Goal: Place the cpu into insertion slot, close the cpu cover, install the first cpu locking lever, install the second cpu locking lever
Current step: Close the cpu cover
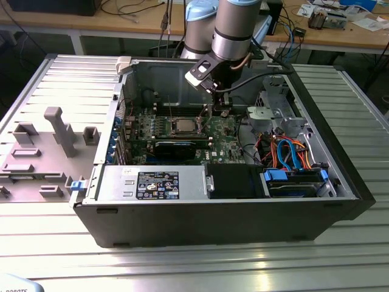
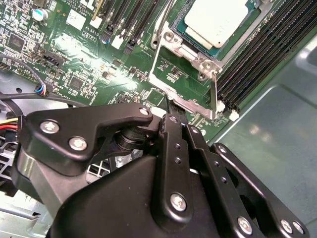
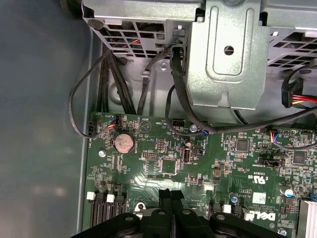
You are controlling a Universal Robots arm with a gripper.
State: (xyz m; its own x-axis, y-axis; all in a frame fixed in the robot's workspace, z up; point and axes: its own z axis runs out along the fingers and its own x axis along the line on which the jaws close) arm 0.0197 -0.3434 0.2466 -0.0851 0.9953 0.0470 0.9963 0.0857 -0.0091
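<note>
Exterior view: the cpu [image 1: 182, 126] sits in the insertion slot [image 1: 171, 126], and the gripper [image 1: 220, 111] hangs just to the exterior view's right. First wrist view: jaws pressed together over the motherboard [image 3: 163, 163].

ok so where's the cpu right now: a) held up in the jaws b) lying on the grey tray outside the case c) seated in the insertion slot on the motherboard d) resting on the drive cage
c: in the second wrist view the cpu lies flat inside the silver rim of the insertion slot, and the gripper is down by the slot's corner, not carrying the chip.
</note>
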